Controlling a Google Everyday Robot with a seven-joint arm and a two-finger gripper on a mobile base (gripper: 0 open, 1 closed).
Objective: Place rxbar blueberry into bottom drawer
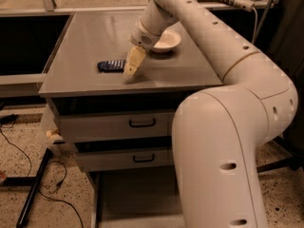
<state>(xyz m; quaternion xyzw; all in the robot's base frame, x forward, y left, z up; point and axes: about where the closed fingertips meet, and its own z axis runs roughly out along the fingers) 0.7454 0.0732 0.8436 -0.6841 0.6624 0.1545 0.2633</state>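
The rxbar blueberry (111,65) lies flat on the grey cabinet top (95,37), a dark navy wrapper with pale marks. My gripper (133,64) hangs from the cream arm, pointing down and left. Its tip is just to the right of the bar's right end, close above the cabinet top, and it holds nothing that I can see. The bottom drawer (137,198) is pulled out at the foot of the cabinet, a wide shallow grey tray; my arm's large body hides its right part.
A cream bowl (165,41) stands on the cabinet top behind the gripper. Two upper drawers with black handles (142,123) are closed. Cables and a black stand leg (33,184) lie on the speckled floor at left.
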